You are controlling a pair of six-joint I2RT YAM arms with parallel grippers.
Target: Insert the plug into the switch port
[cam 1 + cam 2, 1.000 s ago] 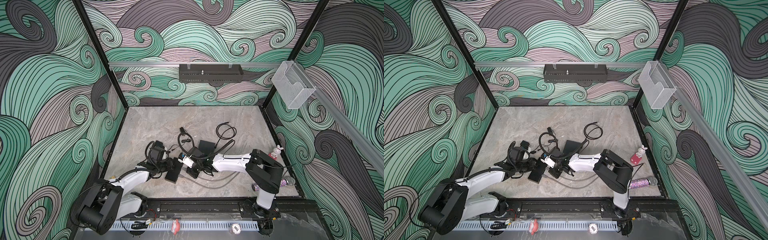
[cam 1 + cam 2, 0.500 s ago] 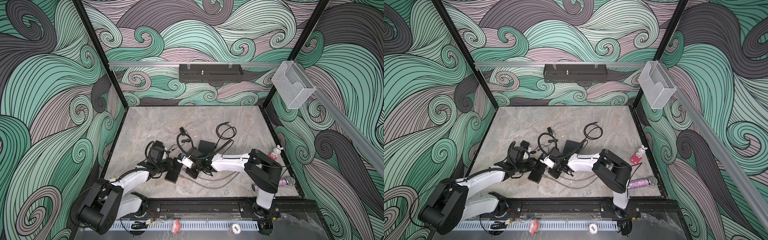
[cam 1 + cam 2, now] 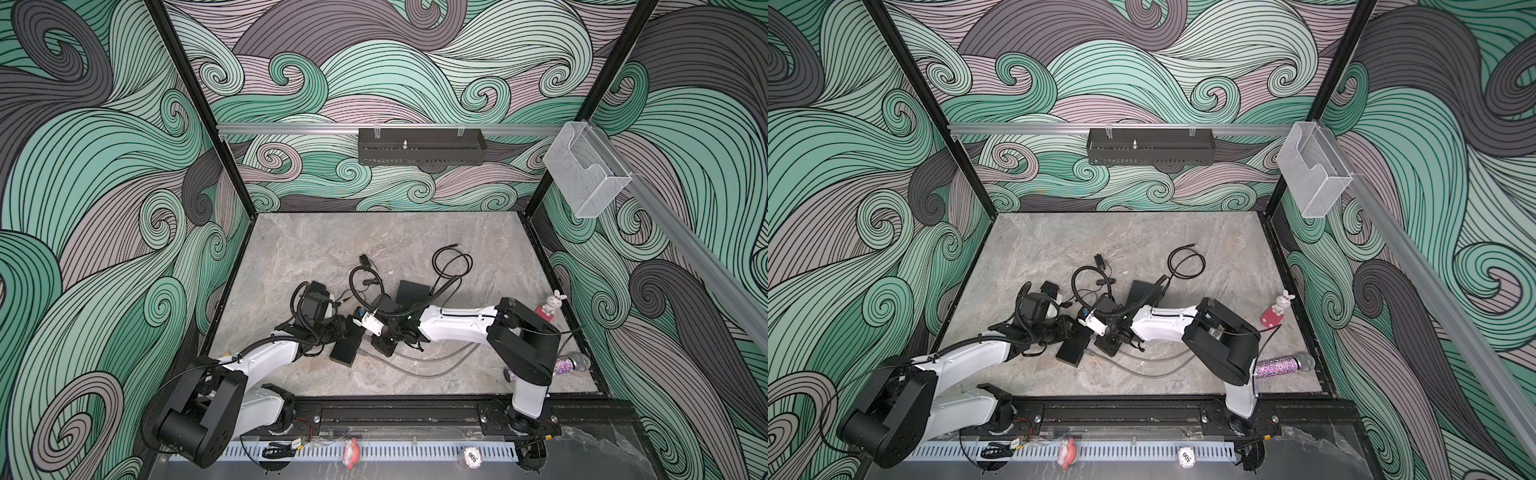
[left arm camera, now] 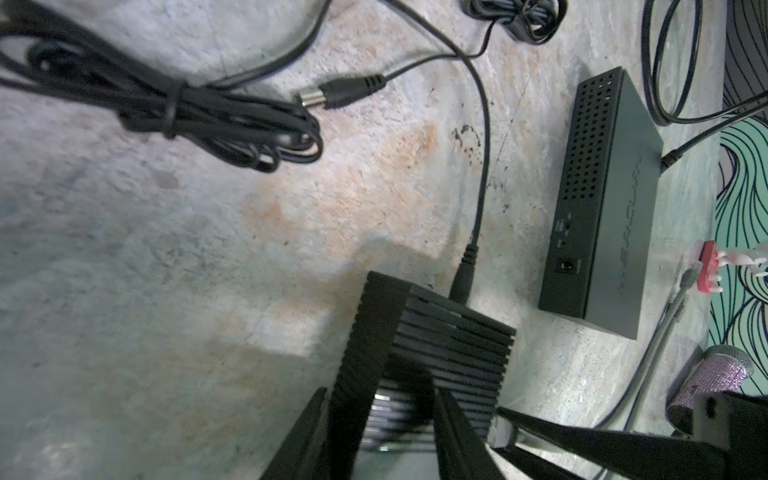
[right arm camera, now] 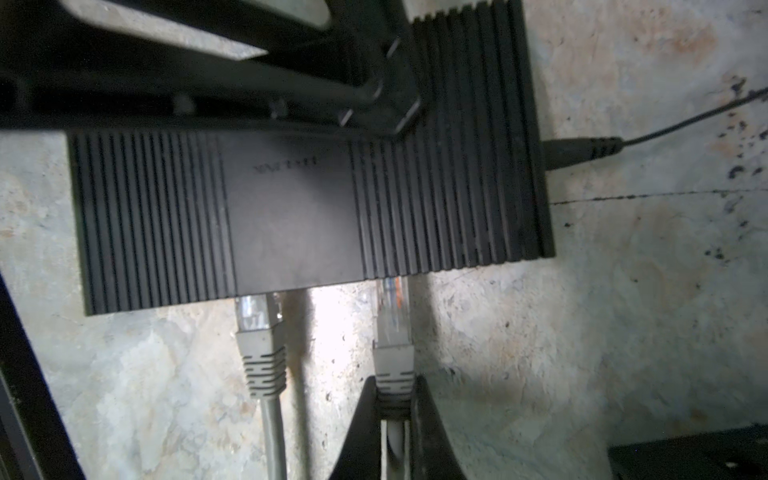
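One grey cable [image 5: 261, 353] beside the plug [image 5: 392, 316]

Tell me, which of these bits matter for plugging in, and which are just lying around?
In use: ribbed black switch box; grey network plug with clear tip.
Lying about: smooth black perforated box; white bunny figurine; glittery purple microphone; bundled black cable.

In the right wrist view the ribbed black plastic switch [image 5: 291, 216] hides its own ports, so how deep the clear grey-booted plug [image 5: 392, 328] sits is unclear. The switch's lettering [image 5: 286, 169] is blurred.
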